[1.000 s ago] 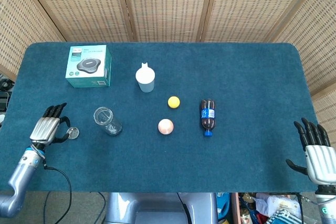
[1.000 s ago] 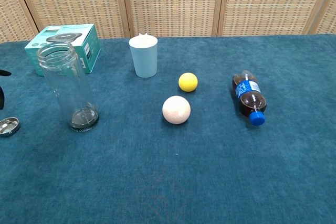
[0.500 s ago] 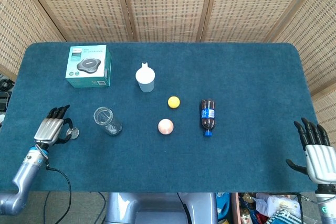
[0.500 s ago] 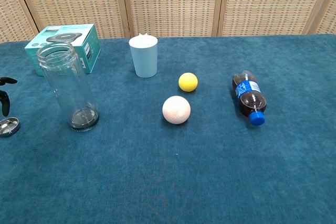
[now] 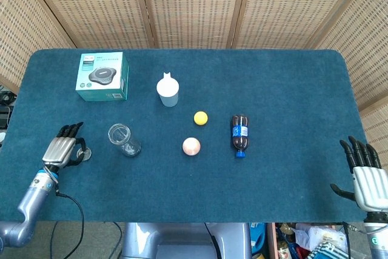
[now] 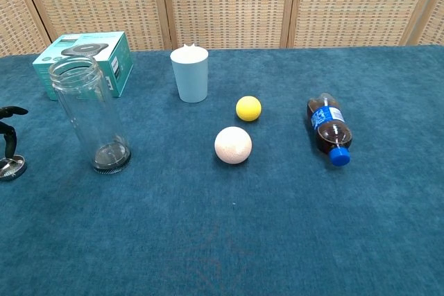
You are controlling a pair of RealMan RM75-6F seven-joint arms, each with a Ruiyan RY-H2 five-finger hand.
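Left arm: comes up from the near left corner of the table.
Left hand (image 5: 60, 149): low over the table near its left edge, back up, fingers (image 6: 10, 129) bent down. Its fingers are at the small metal lid.
Right hand (image 5: 365, 174): past the near right corner, flat, fingers spread, holding nothing.

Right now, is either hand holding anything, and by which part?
Nothing is clearly held. The left hand is over the metal lid, grip unclear; the right hand is empty.

The left hand (image 5: 59, 149) has moved rightward, its fingers (image 6: 10, 129) now reaching onto the metal lid (image 6: 12, 167).
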